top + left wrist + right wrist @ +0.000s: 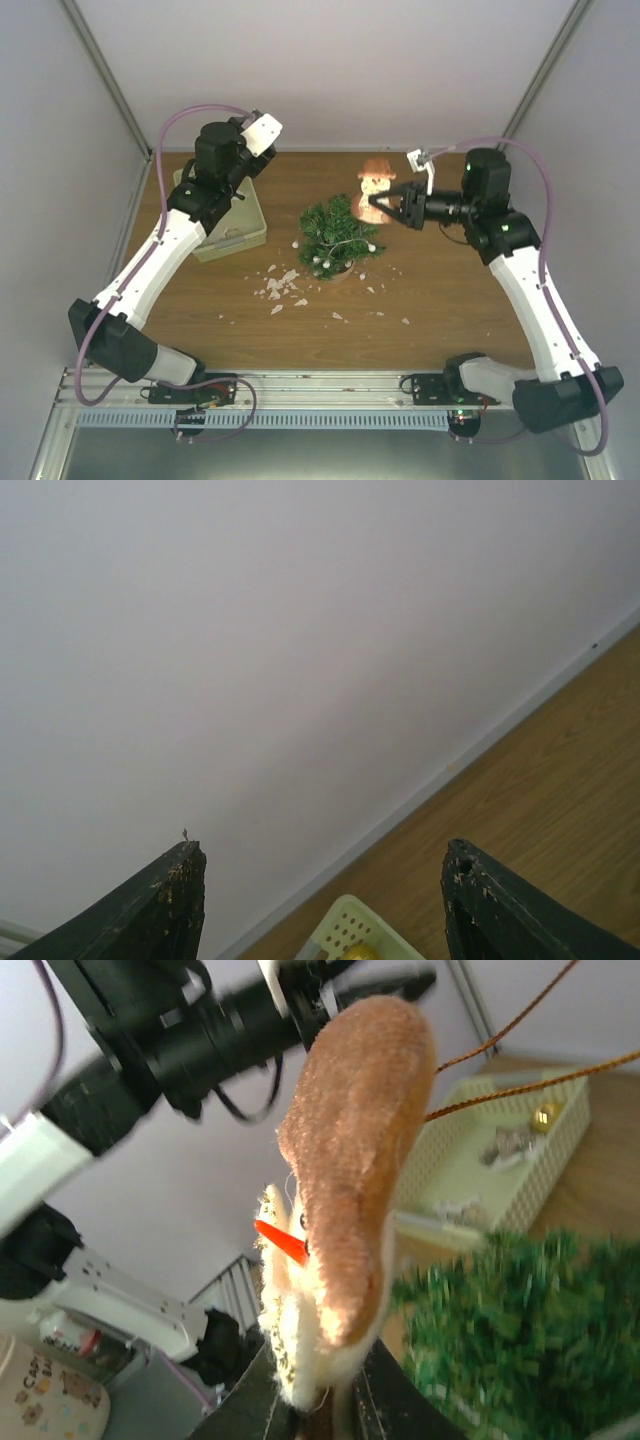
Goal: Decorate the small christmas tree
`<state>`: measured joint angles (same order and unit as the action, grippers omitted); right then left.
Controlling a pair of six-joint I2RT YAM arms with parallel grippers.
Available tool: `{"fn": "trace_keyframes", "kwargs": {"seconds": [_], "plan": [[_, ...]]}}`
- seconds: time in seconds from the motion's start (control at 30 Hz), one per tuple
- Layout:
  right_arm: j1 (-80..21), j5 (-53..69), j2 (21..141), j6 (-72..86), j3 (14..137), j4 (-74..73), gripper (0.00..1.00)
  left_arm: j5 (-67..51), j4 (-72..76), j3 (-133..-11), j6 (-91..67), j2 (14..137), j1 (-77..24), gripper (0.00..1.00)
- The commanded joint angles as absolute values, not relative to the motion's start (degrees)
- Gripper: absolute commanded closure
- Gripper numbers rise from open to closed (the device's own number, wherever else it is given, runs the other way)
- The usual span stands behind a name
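- Basket (245, 238) on the far left: left gripper (325, 855) hangs over it, jaws well apart, nothing between them.
- small christmas tree (338, 235) stands mid-table, upright, just right of the basket.
- right gripper (386, 205) is pinched on the snowman ornament (377, 178), just beside the tree's far right branches. It's way nearer than the left arm, so I'd guess the hang goes left and slightly down.

"The bench (470, 300) across the middle: wood?"
"Brown grain, matt. The basket (250, 236) at left is pale perforated plastic."
"The snowman ornament (350, 1160)?"
"Fuzzy cloth with a brown felt-like hat. The small christmas tree (338, 232) has bristly needles. The left claw (323, 865) has matt black fingers (165, 910), crumb-flecked."
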<state>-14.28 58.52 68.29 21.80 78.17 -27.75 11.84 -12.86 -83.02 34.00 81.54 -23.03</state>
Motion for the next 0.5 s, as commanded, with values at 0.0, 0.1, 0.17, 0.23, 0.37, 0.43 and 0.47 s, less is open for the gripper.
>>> {"fn": "trace_keyframes", "kwargs": {"seconds": [0.0, 0.1, 0.17, 0.23, 0.37, 0.43, 0.47], "plan": [[-15.7, 57.2, 61.0, 17.1, 69.4, -27.8, 0.88, 8.4, -12.6, -85.4, 31.5, 82.0, -22.0, 0.35], [-17.0, 59.7, 56.2, 16.9, 63.0, -23.8, 0.88, 7.8, -12.8, -85.4, 31.0, 82.3, -22.0, 0.35], [-17.9, 59.1, 53.6, 16.9, 59.1, -21.5, 0.89, 7.6, -13.0, -85.4, 31.0, 82.5, -22.0, 0.35], [-18.6, 59.2, 52.0, 17.5, 54.9, -19.2, 0.89, 7.4, -13.2, -85.4, 30.9, 82.7, -22.0, 0.35], [-20.7, 59.2, 51.7, 19.0, 47.8, -15.1, 0.9, 7.5, -13.3, -85.4, 30.8, 82.9, -21.9, 0.35], [-22.5, 59.3, 53.0, 18.7, 46.7, -14.7, 0.9, 7.3, -13.3, -85.3, 30.7, 83.0, -21.9, 0.35], [-23.4, 59.5, 53.8, 18.4, 46.7, -14.4, 0.9, 7.3, -13.3, -85.2, 30.7, 83.0, -21.9, 0.35]]}}
